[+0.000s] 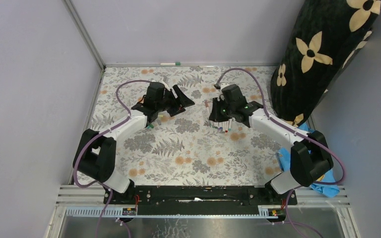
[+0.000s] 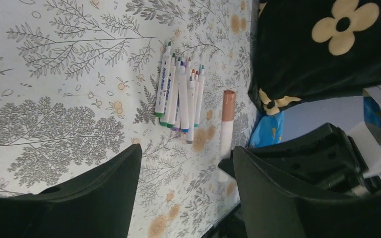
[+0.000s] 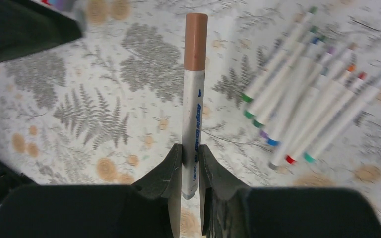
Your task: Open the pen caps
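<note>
Clamped on the white pen (image 3: 192, 124), your right gripper (image 3: 190, 151) holds it over the floral table (image 3: 129, 74), its tan cap (image 3: 196, 42) not yet pulled. Your left gripper (image 2: 186, 153) stands apart, empty, close by. Whether the pile of pens (image 3: 302, 109) alongside is uncapped, you cannot tell.

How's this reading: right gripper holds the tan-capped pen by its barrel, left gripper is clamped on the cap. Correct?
Not quite. The left gripper is open, its jaws spread wide and not closed on the tan cap, as the left wrist view shows. The right gripper does hold the pen by its barrel.
</note>
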`<state>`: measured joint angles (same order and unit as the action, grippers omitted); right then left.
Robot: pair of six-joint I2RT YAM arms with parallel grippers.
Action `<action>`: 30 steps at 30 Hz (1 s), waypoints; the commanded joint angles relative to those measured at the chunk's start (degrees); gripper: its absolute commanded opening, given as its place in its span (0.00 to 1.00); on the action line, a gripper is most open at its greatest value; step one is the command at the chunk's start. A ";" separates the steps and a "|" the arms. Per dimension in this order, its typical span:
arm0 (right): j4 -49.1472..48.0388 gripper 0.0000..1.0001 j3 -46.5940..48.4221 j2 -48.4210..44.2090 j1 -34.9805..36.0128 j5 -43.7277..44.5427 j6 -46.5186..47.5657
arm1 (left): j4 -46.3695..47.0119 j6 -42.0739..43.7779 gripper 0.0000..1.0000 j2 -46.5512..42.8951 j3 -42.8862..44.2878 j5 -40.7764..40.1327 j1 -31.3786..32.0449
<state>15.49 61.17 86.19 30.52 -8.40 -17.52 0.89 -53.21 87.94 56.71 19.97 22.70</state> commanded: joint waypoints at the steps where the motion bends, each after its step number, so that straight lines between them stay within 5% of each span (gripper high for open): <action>1: -3.13 0.00 4.72 2.47 4.57 -2.48 -2.60 | 6.82 -4.21 0.74 1.49 -1.16 4.12 -0.39; 14: -3.73 0.00 10.84 8.10 11.98 -0.69 -3.66 | 7.05 -6.16 0.72 2.75 -2.24 3.07 -0.47; 23: -2.94 0.00 12.29 8.80 12.63 -0.73 -3.34 | 6.25 -6.88 0.52 2.85 -3.21 2.36 -1.63; 30: -2.74 0.00 11.96 9.03 12.80 -1.56 -3.05 | 6.20 -7.18 0.44 2.99 -3.51 2.38 -2.34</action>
<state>13.47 70.91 94.89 42.65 -9.13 -20.64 4.78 -60.10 90.41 53.84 22.65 20.93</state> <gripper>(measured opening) 0.204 0.455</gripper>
